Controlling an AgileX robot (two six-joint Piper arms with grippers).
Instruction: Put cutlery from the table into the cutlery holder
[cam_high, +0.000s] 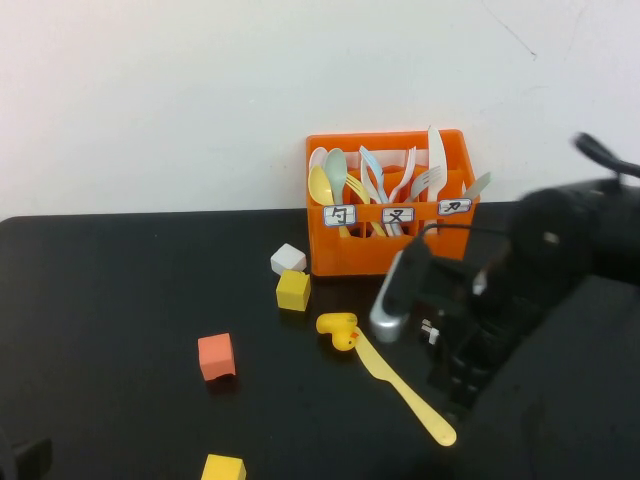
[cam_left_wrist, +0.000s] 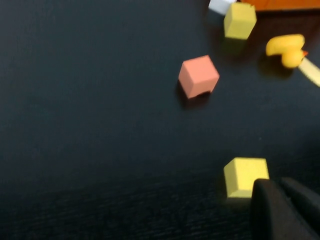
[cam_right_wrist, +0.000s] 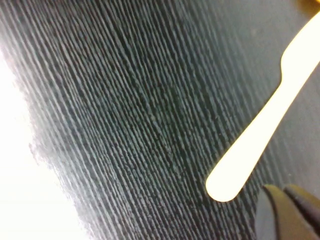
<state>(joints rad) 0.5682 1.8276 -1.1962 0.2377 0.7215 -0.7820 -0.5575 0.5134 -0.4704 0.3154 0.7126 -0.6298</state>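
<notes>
Black and matte, the table (cam_high: 120, 300) carries an orange cutlery holder (cam_high: 390, 250) at its far edge, filled with pastel spoons and forks (cam_high: 375, 180) and a white knife (cam_high: 436, 160) standing upright in its right compartment. Three white labels (cam_high: 397, 214) on the front rim bear black characters, too small to read with confidence. A yellow knife (cam_high: 400, 385) lies flat on the table before the holder, one end touching a yellow rubber duck (cam_high: 339, 329). Near the holder's left corner sit a white block (cam_high: 288, 259) and a yellow cube (cam_high: 293, 290); a pink cube (cam_high: 216, 357) and a second yellow cube (cam_high: 223, 468) lie nearer the robot. The right gripper (cam_right_wrist: 290, 212) hovers just beside the knife's rounded handle end, nearly shut, whether it is starting to open impossible to tell. The left gripper (cam_left_wrist: 282, 210) hangs beside the nearer yellow cube, shut and empty.
</notes>
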